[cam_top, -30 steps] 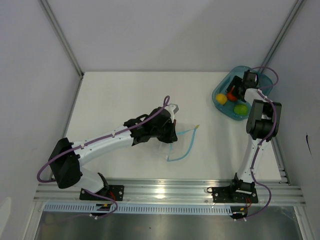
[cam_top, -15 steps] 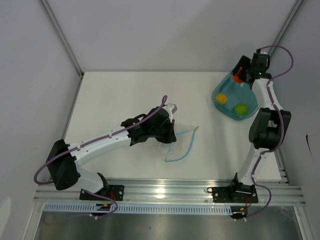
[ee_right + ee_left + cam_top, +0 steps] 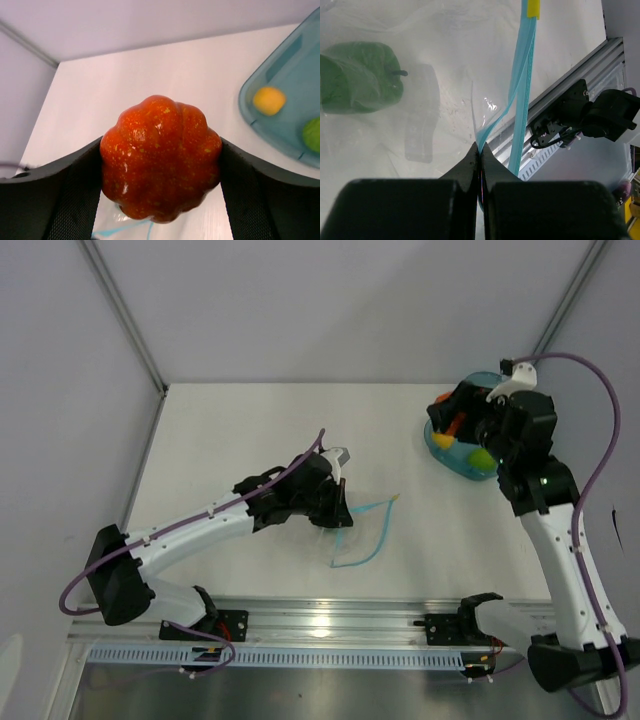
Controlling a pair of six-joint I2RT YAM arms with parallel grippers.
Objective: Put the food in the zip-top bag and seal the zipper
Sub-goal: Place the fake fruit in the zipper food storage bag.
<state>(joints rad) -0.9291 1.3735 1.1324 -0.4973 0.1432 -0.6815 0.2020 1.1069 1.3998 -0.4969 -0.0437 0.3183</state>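
so the right gripper, upper right of the overhead view, is clamped wide around the orange-red toy pumpkin. the zip-top bag lies down-left of it, mid frame, mouth on its right side, with the left gripper pinched shut on the zipper.

Zip-top bag clear, crinkled glossy plastic; orange-red fruit glossy, ribbed; bowl translucent smooth plastic; tabletop matt.

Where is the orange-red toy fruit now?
The orange-red ribbed toy fruit is clamped in the right end effector, raised near the table's far-right corner beside the translucent teal plastic bowl holding a yellow toy fruit and a light green one.
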